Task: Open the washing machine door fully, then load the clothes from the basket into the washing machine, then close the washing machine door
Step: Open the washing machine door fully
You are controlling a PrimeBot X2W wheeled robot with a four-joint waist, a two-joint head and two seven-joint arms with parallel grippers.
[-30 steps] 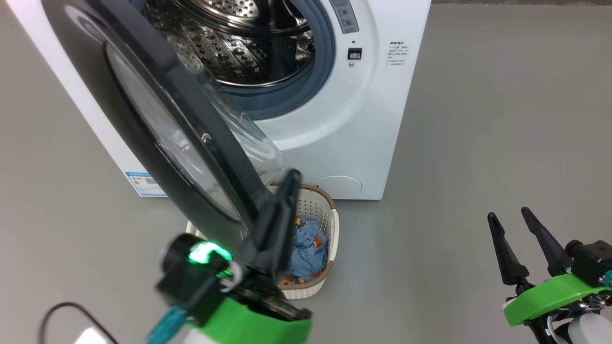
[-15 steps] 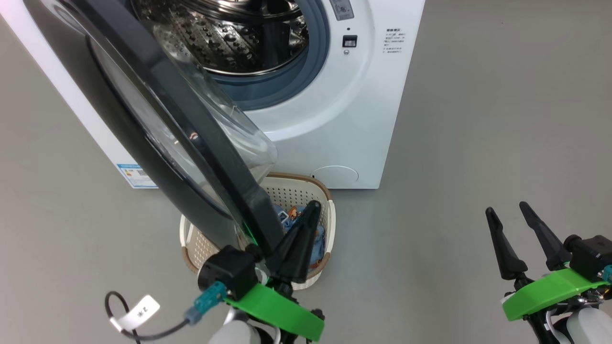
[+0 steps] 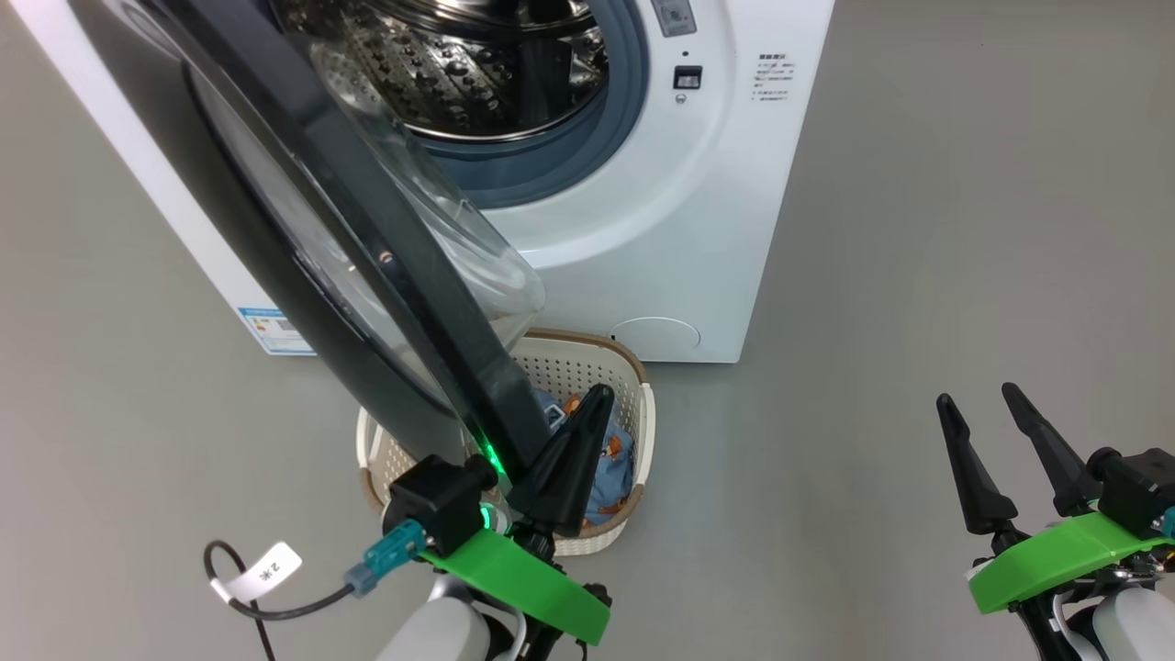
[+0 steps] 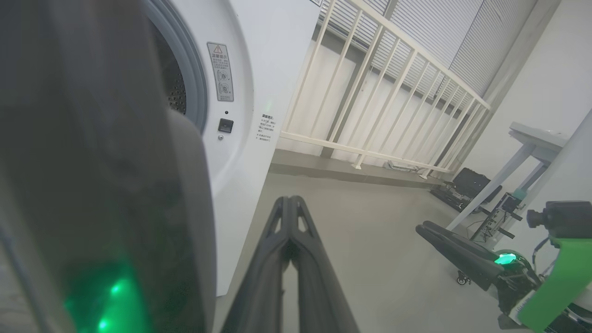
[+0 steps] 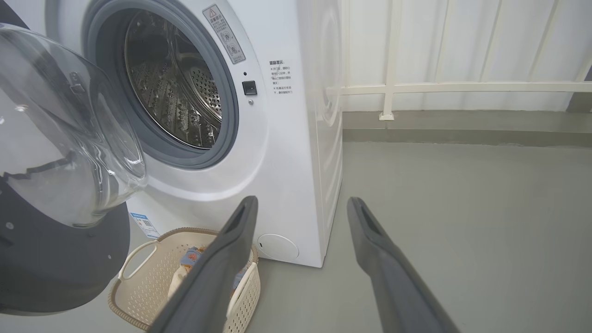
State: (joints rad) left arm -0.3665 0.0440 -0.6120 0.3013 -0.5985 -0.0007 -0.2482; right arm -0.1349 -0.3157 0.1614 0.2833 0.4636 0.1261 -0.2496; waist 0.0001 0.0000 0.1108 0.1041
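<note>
Door (image 3: 397, 268): glossy blk rim, bulging glass

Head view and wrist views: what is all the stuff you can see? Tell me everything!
washing machine: one, white, standing on the floor
washing machine door: one, black rim, clear glass, open above the basket
basket: one, cream, floor before the machine
clothes: some, light blue with orange prints, inside the basket
railing: one, cream, beyond the machine
left gripper: one, dark, shut, beside the door's edge
right gripper: one, dark, open, lower right
</note>
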